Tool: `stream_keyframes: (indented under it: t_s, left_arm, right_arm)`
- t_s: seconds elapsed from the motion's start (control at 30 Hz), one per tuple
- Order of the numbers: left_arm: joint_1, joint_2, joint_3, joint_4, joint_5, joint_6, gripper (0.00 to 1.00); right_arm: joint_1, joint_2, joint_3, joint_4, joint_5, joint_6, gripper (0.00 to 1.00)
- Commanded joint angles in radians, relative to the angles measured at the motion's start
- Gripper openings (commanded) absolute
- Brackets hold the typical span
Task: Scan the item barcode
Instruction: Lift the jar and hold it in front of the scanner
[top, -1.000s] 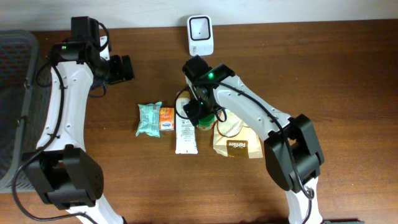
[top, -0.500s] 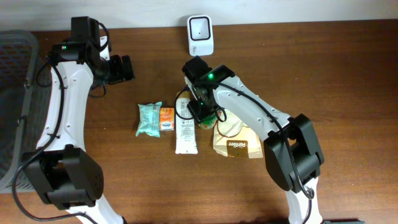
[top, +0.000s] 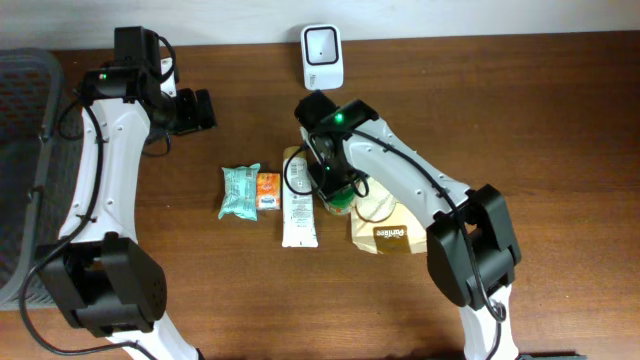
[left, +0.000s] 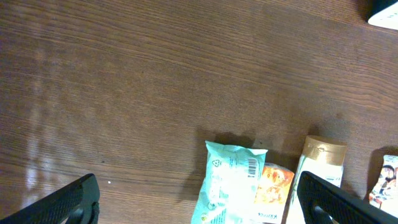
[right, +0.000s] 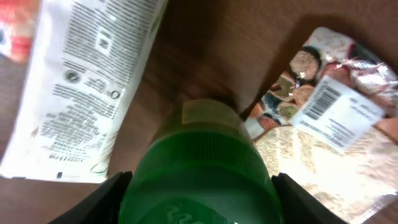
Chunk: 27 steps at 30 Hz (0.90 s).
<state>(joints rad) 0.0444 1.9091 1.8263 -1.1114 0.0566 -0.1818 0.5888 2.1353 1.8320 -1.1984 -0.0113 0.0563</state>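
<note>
A green bottle (top: 338, 197) lies on the table between a white tube (top: 298, 210) and a brown snack bag (top: 385, 228). My right gripper (top: 334, 182) is over it, and in the right wrist view both fingers press the sides of the green bottle (right: 199, 168), so the right gripper (right: 199, 202) is shut on it. The white barcode scanner (top: 322, 55) stands at the table's back edge. My left gripper (top: 197, 110) hovers wide open at the back left, holding nothing. In the left wrist view the left gripper (left: 205, 202) looks down on a teal packet (left: 229, 186).
A teal packet (top: 240, 191) and a small orange packet (top: 268, 190) lie left of the white tube (right: 87, 81). The snack bag (right: 329, 118) shows a barcode label facing up. A dark mesh basket (top: 25, 150) sits at the far left edge.
The right jaws have closed in onto the green bottle. The bottle and the brown bag shifted slightly to the right. The left arm has not moved.
</note>
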Motion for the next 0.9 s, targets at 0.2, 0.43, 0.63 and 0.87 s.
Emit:
stream_keyframes:
  t_s: [0.2,0.43,0.63,0.87]
  left_arm:
    - [0.004,-0.024,0.008,-0.001,0.008,0.012,0.99]
    - [0.004,-0.024,0.008,-0.001,0.008,0.012,0.99]
    - [0.004,-0.024,0.008,-0.001,0.008,0.012,0.99]
    - [0.004,-0.024,0.008,-0.001,0.007,0.012,0.99]
  right_arm:
    - [-0.108,-0.067,0.273,-0.137,-0.389,0.004,0.55]
    - [-0.329,-0.067,0.312,-0.153,-0.991,0.000,0.55]
    - [-0.443,-0.067,0.312,-0.172,-1.255,0.000,0.55]
    - [-0.465,-0.067,0.312,-0.220,-1.310,0.000,0.54]
